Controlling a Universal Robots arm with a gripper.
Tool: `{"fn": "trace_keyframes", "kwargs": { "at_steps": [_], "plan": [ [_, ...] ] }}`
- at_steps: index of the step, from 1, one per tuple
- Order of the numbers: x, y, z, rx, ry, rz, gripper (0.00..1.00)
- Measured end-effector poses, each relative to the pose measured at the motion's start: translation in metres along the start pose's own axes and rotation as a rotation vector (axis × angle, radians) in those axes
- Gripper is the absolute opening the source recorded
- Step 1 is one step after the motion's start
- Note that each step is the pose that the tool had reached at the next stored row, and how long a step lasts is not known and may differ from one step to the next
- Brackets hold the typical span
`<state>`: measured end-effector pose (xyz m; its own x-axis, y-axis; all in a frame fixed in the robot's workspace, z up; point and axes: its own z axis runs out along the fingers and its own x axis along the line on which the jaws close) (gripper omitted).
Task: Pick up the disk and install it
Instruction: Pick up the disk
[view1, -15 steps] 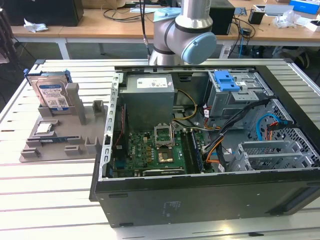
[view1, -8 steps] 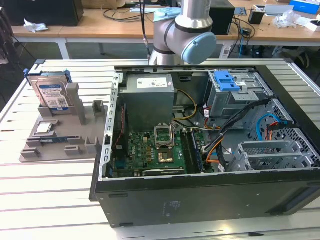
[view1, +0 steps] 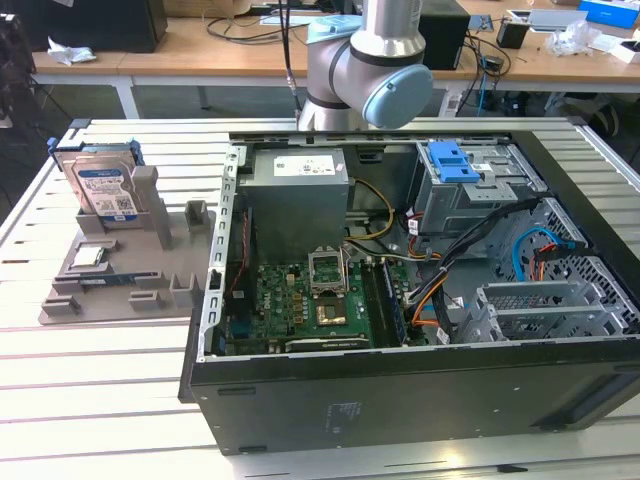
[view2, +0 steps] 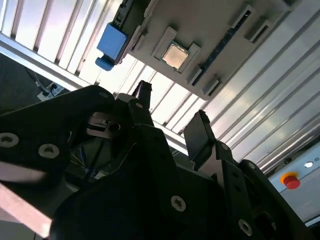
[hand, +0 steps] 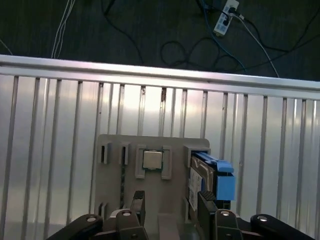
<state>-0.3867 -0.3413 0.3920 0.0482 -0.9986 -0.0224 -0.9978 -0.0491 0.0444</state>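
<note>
Hand (hand: 171, 207) wide, empty, facing grey holder (hand: 112, 185). Disk (view1: 100, 183) upright in holder slot, exterior view's left of computer case (view1: 400, 400). I judge risk: misaligned approach, finger strikes chip (hand: 152, 160) or slips off blue bracket (hand: 225, 186).

Slatted aluminium table (view1: 100, 400): grey parts holder (view1: 160, 270) sits frame left, open PC case (view1: 400, 400) centre-right, both directly on the slats.
</note>
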Motion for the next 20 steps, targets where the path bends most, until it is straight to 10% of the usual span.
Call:
{"fn": "trace_keyframes", "kwargs": {
  "at_steps": [5,8,20],
  "plan": [
    [0.0001,-0.0003,0.0003,0.0017,0.0015,0.075,0.54],
    [0.0001,-0.0005,0.0003,0.0016,0.0237,0.082,0.54],
    [-0.0118,-0.0101,0.0002,0.0015,0.024,0.084,0.54]
  ]
}}
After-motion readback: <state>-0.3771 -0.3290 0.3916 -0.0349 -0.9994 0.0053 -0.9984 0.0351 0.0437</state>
